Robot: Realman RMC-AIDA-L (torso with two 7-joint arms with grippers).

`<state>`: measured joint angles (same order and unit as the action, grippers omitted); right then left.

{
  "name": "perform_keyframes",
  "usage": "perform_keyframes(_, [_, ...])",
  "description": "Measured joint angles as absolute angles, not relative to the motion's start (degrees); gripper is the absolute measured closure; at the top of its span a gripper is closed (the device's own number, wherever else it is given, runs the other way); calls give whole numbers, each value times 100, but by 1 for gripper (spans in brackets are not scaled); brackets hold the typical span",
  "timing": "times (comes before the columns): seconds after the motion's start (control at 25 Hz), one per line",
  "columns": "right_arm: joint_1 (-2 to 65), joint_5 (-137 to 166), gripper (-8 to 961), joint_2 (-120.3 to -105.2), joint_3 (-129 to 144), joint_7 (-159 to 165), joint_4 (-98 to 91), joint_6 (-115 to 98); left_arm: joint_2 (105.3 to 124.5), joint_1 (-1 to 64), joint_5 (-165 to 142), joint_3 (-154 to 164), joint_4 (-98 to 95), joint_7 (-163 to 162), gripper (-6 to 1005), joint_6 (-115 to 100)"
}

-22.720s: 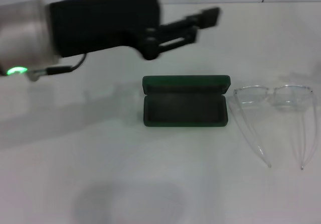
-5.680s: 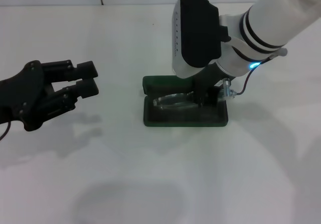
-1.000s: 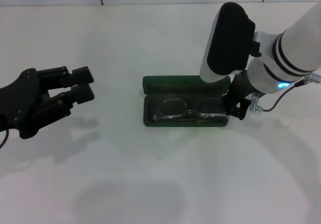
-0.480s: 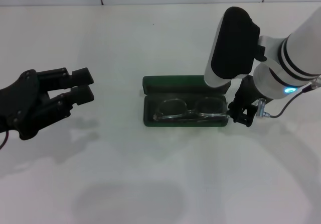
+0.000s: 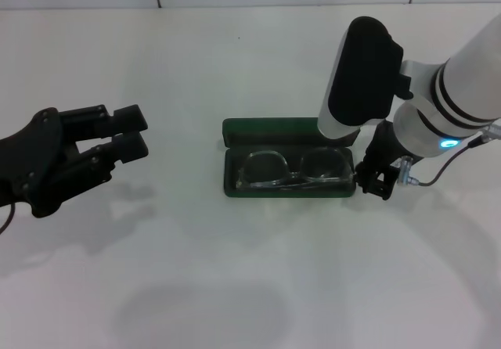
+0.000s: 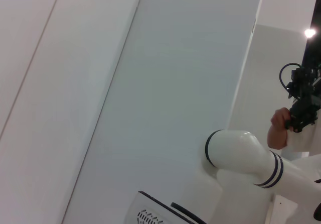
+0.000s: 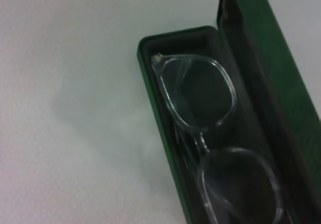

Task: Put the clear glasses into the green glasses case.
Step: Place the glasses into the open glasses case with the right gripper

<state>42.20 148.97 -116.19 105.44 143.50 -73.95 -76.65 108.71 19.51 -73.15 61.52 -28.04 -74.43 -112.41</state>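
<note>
The green glasses case (image 5: 288, 129) lies open in the middle of the white table, lid tipped back. The clear glasses (image 5: 290, 169) lie folded inside its dark tray, lenses side by side. My right gripper (image 5: 375, 180) hangs just off the case's right end, nearly closed. The right wrist view looks down on the case rim (image 7: 161, 133) and the glasses (image 7: 198, 96) resting in it. My left gripper (image 5: 131, 131), black, hovers open and empty over the table far to the left of the case.
Bare white table (image 5: 250, 271) surrounds the case on all sides. A tiled wall edge runs along the back. The left wrist view shows a wall, my white right arm (image 6: 241, 153) and a person's hand.
The glasses have moved from the table right of the case into the tray. My right gripper has come down to the case's right end. The left arm has moved left and down.
</note>
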Motion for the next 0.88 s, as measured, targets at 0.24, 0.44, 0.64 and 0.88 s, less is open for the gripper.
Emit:
perform_keyframes(0.24, [4234,14817,883,-11619,10588,14332,-7366,-7497,10881,1951,-7318,6152,-2803,-7428,648,-11241])
perform_keyframes(0.44, [4244,14803,888,-11619,10617,14318,-7334,-7380,10882,1944,-7320,6152,-2804,-7428,647,-11240])
perform_keyframes(0.64, [4264,14627,883,-11619,10618,14203,-7172,-7293,10881,1941,-7322,6152,-2803,-7433,647,-11240])
perform_keyframes(0.88, [4280,14602,878,-11619,10617,14194,-7102,-7262,10884,1924,-7330,6152,-2804,-7436,648,-11241])
